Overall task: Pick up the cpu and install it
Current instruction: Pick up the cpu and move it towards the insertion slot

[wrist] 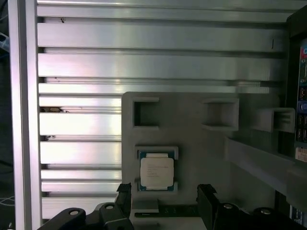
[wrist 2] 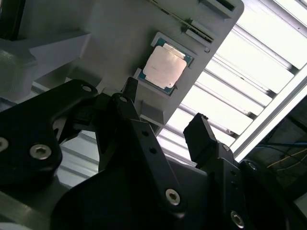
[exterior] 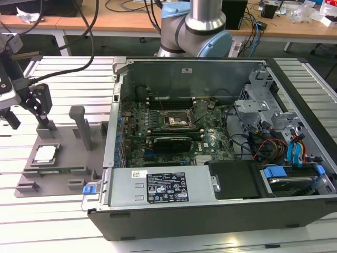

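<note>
cpu is sitting flat in its little recess on the grey fixture, pale metal top up. It's out ahead of the fingers and lined up with the gap between them. Fingers are spread wide with nothing pinched, and the cpu is clear of both tips.

First wrist view is the tidy one. You get both black tips poking in and the chip framed between them. The fixture's other square pockets sit further beyond the fingers, with the ribbed aluminium worktop past that.

Second wrist view comes in at a slant, so you see a lot more of the fingers' black linkages and screws. The cpu is beyond them, with a green edge showing around its silver lid.

Exterior view gives the wider scene. The fingers hang over the fixture with the cpu below them. Off to the side of the fingers, toward the exterior view's right, the opened computer case lies on the worktop. Its motherboard and dark socket are exposed, well apart from the fingers.
</note>
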Action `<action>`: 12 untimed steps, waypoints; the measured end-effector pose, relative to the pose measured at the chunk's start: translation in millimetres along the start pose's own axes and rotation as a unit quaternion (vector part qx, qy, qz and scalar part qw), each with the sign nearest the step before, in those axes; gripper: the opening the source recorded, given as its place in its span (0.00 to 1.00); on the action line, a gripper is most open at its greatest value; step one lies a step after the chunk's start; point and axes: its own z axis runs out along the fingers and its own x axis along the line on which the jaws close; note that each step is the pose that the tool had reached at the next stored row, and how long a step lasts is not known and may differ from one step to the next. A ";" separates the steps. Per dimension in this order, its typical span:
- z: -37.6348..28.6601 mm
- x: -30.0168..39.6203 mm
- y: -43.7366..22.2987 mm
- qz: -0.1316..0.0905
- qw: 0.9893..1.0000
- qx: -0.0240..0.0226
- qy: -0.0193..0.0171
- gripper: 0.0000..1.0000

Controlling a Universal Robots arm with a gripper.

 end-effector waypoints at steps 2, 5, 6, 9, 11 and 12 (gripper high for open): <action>3.2 0.1 0.2 0.000 1.000 0.000 0.000 0.66; 7.5 0.2 0.5 0.000 1.000 0.000 0.000 0.66; 8.8 0.3 0.5 0.000 1.000 0.000 0.000 0.66; 13.7 0.4 0.8 0.000 1.000 0.000 0.000 0.66; 15.3 0.5 0.9 0.000 1.000 0.000 0.000 0.66; 16.6 0.5 1.0 0.000 1.000 0.000 0.000 0.66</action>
